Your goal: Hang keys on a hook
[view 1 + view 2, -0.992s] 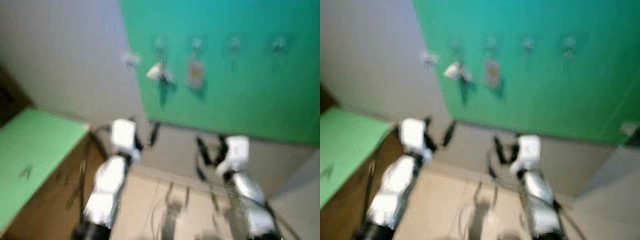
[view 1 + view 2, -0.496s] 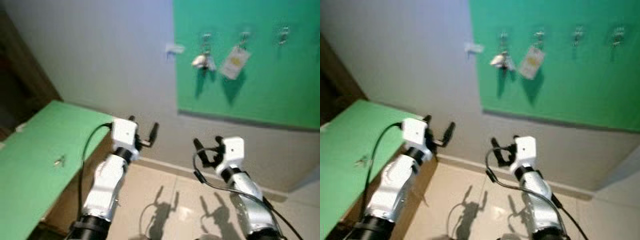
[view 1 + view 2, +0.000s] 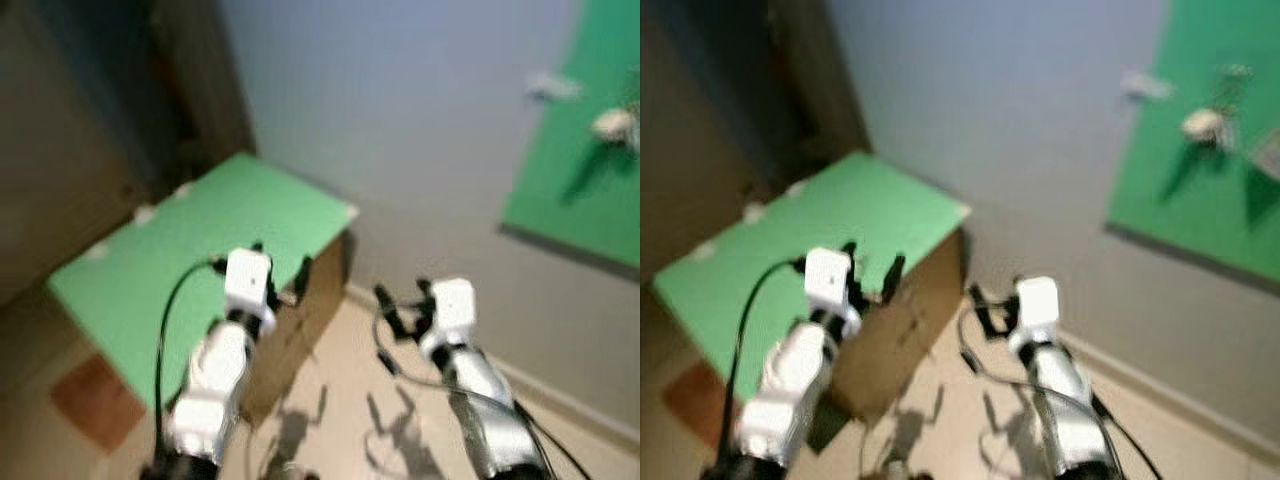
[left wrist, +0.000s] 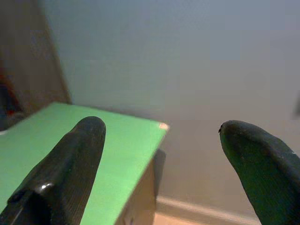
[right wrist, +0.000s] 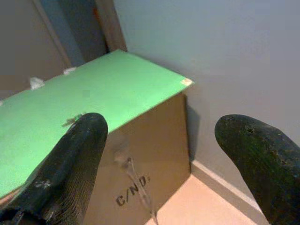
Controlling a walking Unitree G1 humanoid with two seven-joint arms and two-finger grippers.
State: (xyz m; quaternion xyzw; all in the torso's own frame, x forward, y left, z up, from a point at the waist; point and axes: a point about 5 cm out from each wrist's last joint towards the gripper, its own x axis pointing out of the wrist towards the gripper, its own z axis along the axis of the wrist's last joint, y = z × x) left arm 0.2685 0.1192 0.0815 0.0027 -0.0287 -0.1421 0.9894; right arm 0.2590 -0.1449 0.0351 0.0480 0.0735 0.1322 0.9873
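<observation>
Green surface [image 3: 200, 240] sits left-centre with the keys [image 5: 72, 120] on it, both my grippers' jaws wide and empty, so nothing's grabbed or hung yet.

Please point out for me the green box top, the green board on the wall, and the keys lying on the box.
Green box top [image 5: 136, 86], right wrist view: bare middle of the surface.
Green board [image 3: 1220, 215], right eye view: bare lower part.
Keys [image 5: 72, 120], right wrist view: the small metal cluster.
</observation>
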